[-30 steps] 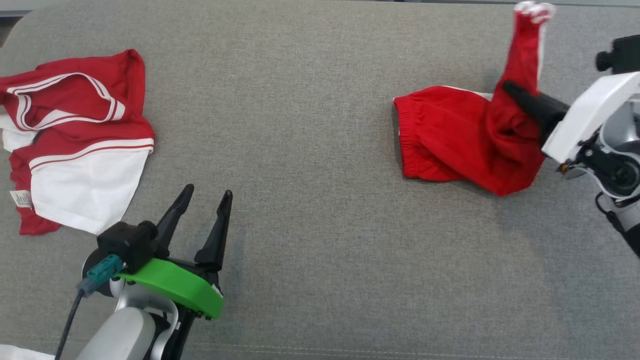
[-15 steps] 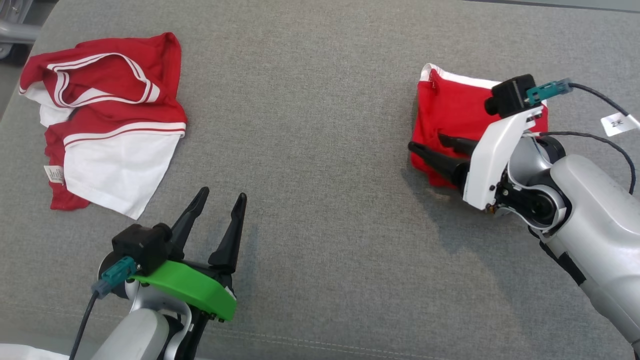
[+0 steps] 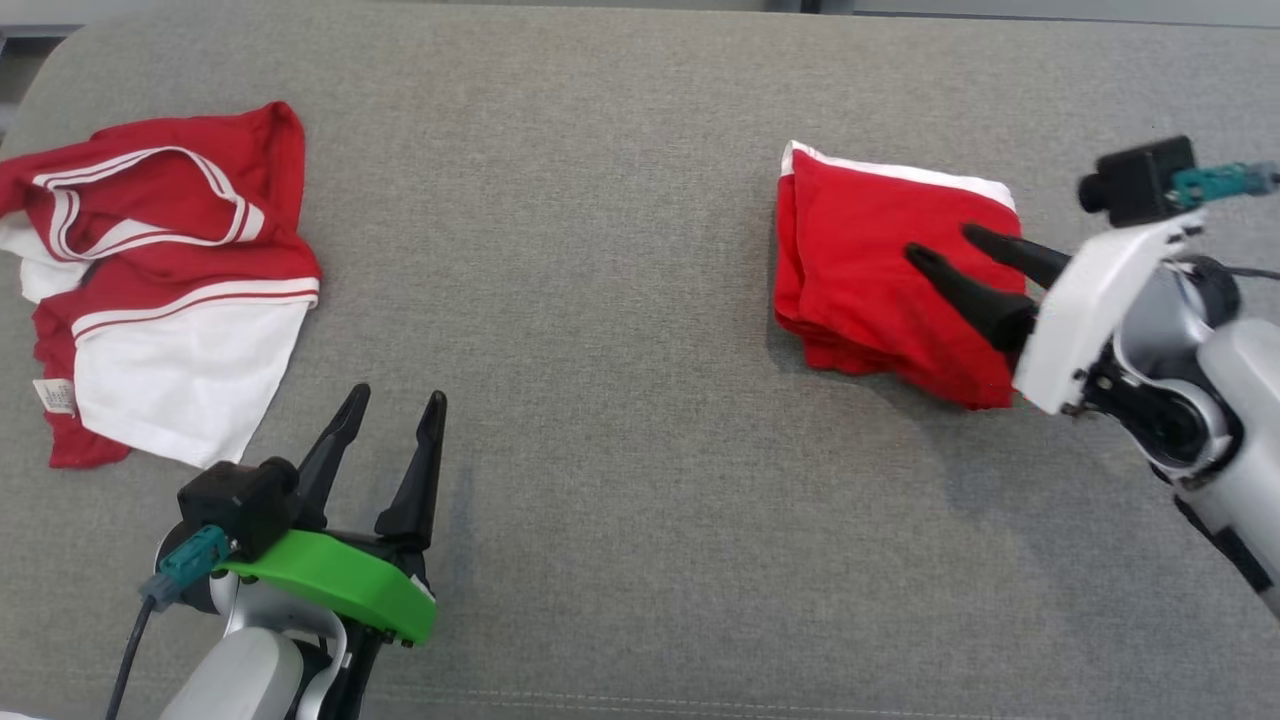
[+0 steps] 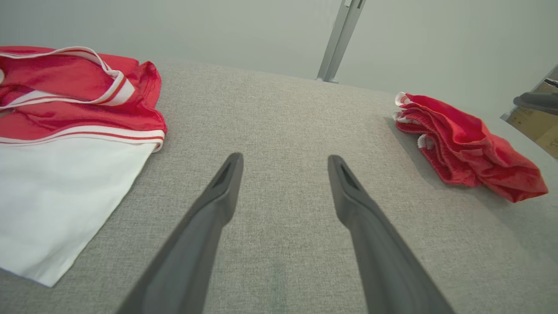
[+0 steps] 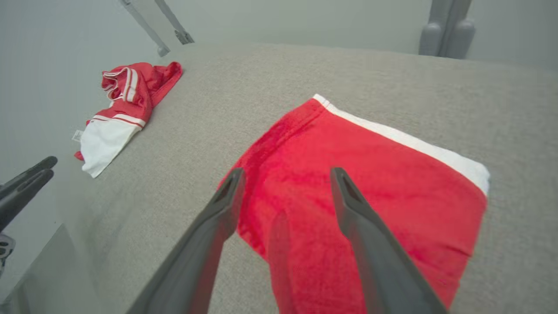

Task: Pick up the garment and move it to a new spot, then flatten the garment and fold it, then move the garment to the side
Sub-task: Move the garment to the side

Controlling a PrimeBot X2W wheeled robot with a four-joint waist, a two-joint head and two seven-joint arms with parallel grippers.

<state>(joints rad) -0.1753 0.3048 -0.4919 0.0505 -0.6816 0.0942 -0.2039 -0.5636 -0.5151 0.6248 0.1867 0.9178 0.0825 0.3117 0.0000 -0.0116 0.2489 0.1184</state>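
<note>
The red shorts (image 3: 870,270) lie folded under the right gripper (image 3: 940,243), its jaws wide and empty; the left gripper (image 3: 398,395) likewise. I'd pinch all layers before sliding them aside.

Your right gripper (image 3: 939,241) sits over the folded red garment (image 3: 860,290), fingers spread, maybe grazing the cloth, hard to say. Your left gripper (image 3: 398,394) hangs lower left above the grey surface (image 3: 620,420), fingers apart, near the crumpled red-and-white shirt (image 3: 170,300).
</note>
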